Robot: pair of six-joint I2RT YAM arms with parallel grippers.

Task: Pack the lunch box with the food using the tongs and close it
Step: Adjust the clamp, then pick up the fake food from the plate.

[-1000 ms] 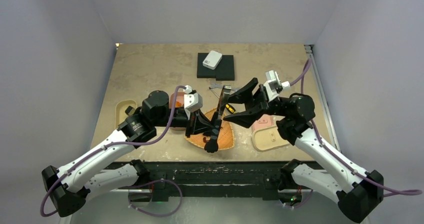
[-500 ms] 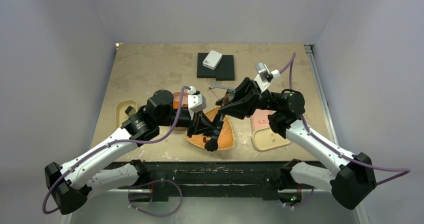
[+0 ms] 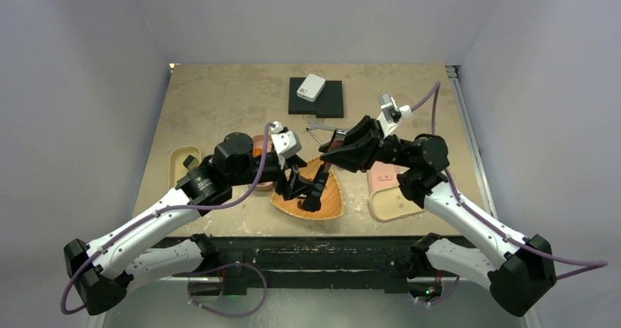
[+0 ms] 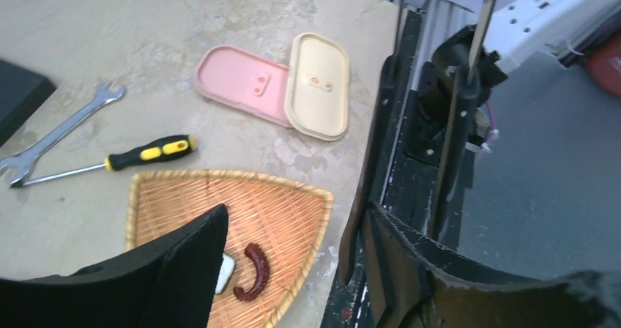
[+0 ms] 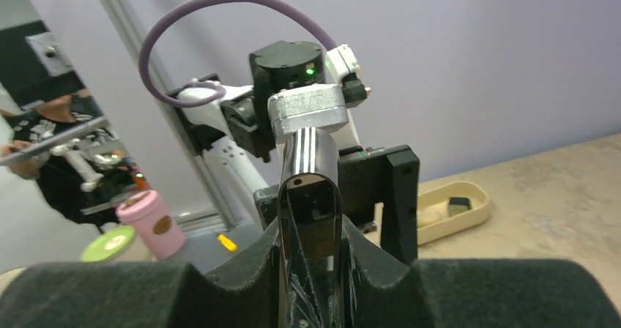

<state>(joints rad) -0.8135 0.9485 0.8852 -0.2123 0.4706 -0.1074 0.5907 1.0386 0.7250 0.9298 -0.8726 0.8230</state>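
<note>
The fan-shaped woven basket (image 4: 183, 196) holds a brown curved sausage (image 4: 253, 271) and a white piece (image 4: 226, 272) half hidden by my left claw (image 4: 294, 212), which gapes open above it. My right claw (image 5: 309, 251) clamps the slim dark tongs (image 5: 307, 189) over the basket's far edge; their tips I cannot make out.

One tongs (image 5: 308, 163), one basket (image 4: 293, 205), one wrench (image 4: 66, 127), one screwdriver (image 4: 150, 151), one sausage (image 4: 254, 269).

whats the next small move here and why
Probably back the left gripper away from the tongs. Its fingers stand wide open, while the right gripper looks closed on the tongs' joined end, so the handover seems done. The sausage waits in the basket.
</note>
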